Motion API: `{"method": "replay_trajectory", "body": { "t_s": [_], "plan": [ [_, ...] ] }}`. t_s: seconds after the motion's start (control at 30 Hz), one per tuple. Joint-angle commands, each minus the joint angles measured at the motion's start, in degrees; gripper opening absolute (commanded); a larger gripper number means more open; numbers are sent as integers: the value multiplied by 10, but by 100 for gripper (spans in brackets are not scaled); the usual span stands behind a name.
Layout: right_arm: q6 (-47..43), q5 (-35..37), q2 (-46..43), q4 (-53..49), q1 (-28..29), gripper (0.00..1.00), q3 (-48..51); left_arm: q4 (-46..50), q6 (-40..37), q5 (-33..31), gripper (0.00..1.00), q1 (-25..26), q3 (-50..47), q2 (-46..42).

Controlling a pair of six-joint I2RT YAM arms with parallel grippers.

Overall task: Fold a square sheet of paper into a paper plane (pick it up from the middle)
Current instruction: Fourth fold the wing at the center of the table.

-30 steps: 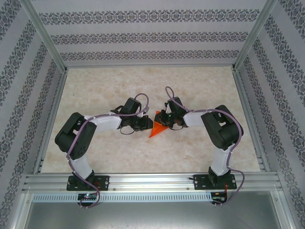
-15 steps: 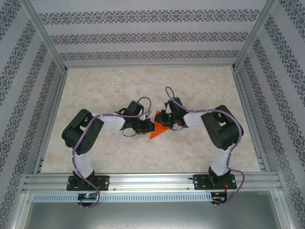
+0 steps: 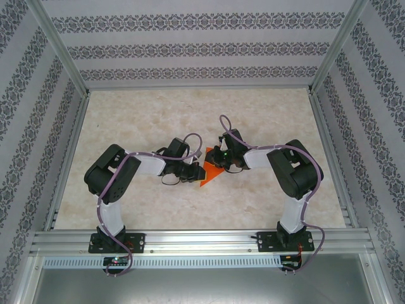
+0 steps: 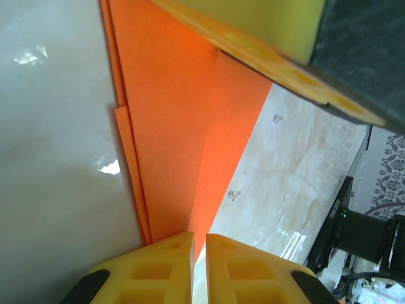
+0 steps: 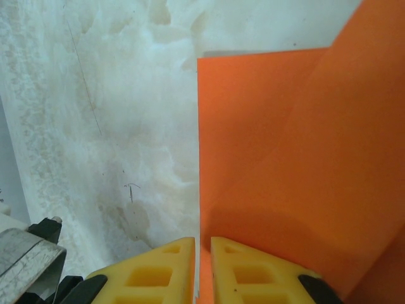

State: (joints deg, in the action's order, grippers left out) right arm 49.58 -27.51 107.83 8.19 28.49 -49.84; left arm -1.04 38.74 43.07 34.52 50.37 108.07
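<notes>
Marble table, patterned walls all round, and I've got the folded orange paper lying flat at centre, squeezed between both arms. Left gripper comes at it from the left, jaws pinched to a slit with the paper's narrow tip running right into them. Right gripper reaches in from the other side, jaws just as narrow, nipping the paper's straight edge.

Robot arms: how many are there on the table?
2. The left arm bends in from the left side of the table, and the right arm from the right side. Both reach the orange paper in the middle. None seems hidden.
</notes>
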Motion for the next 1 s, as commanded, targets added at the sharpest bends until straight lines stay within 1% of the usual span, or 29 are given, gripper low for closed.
{"method": "replay_trajectory", "body": {
  "t_s": [0.0, 0.03, 0.1, 0.13, 0.23, 0.33, 0.47, 0.7, 0.8, 0.97],
  "plan": [
    [-6, 43, 27, -64, 5, 15, 25, 128, -43, 11, 14, 14, -31, -11],
    [-7, 43, 26, -64, 5, 15, 25, 145, -48, 0, 12, 13, -27, -21],
    [-8, 43, 26, -67, 6, 15, 23, 195, -60, -41, 7, 14, -11, -47],
    [-9, 44, 25, -69, 6, 15, 23, 203, -61, -54, 7, 14, -6, -65],
    [-11, 45, 24, -71, 8, 15, 22, 206, -51, -85, 7, 14, 16, -106],
    [-11, 45, 25, -71, 9, 15, 21, 194, -43, -97, 7, 13, 48, -116],
    [-10, 46, 25, -71, 9, 15, 20, 184, -36, -87, 7, 15, 93, -79],
    [-10, 48, 20, -73, 11, 15, 22, 165, -32, -78, 8, 29, 132, -14],
    [-11, 47, 22, -72, 12, 15, 23, 175, -36, -88, 8, 37, 135, 11],
    [-10, 48, 22, -71, 12, 15, 24, 179, -28, -99, 7, 45, 118, 25]
  ]
}}
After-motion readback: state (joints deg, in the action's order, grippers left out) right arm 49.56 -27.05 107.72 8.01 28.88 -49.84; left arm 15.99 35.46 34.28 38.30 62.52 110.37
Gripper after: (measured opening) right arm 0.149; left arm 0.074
